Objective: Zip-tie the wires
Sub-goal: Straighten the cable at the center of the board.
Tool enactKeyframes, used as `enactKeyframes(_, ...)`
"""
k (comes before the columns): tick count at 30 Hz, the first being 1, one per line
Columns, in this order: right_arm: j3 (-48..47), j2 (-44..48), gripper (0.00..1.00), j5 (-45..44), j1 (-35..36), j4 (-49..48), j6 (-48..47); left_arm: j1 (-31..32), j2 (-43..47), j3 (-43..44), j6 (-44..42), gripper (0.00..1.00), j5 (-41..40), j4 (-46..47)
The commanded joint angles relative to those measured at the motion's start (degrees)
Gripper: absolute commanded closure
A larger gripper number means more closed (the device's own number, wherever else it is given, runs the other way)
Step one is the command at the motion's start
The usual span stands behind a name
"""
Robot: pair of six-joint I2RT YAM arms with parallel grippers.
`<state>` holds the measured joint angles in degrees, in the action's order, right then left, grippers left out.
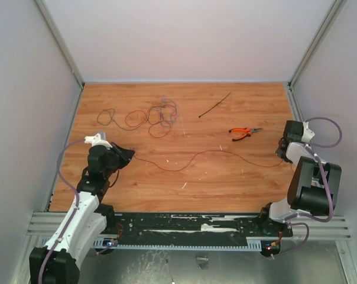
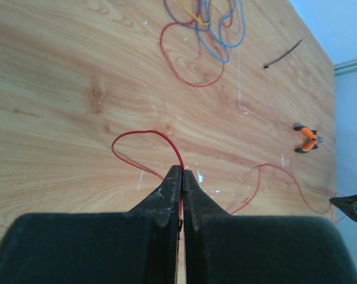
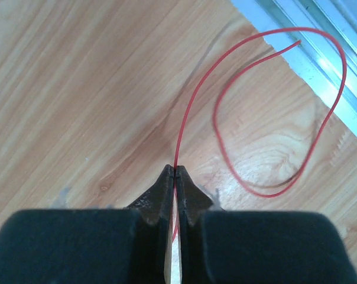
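Grip first: left claw [image 2: 182,177] pressed shut on one red wire [image 2: 146,131] far left of the pliers [image 1: 244,132], right claw [image 3: 175,174] pinching the same strand near their right. Other wires [image 1: 158,115] tangled loose up-left of the pliers, zip tie [image 1: 215,105] untouched just beyond; nothing bundled or tied yet.

On the table [image 1: 237,189] a single strand [image 2: 148,131] runs from between the left fingers [image 2: 168,192] to between the right fingers [image 3: 164,192] — ahead of the left fingers lie the wires [image 2: 205,29], the zip tie [image 2: 283,54] right of them, pliers [image 2: 307,138] nearer, further right.
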<state>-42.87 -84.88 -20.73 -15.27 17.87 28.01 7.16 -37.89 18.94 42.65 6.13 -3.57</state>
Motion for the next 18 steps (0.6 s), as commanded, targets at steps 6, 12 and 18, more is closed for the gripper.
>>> enactKeyframes(6,-2.1,-4.4,1.00,-0.8,-0.8,-4.1,-2.8,-3.2,-2.1,-4.9,2.9,1.00,-3.1,0.4)
enactKeyframes(12,-2.1,-5.3,1.00,-0.4,-0.8,-6.4,-2.9,-7.7,-4.9,-5.5,4.4,1.00,-8.4,-0.1)
enactKeyframes(18,-2.1,-6.4,1.00,0.2,-0.8,-8.9,-2.8,-14.2,-9.4,-3.0,4.6,1.00,-9.9,1.0)
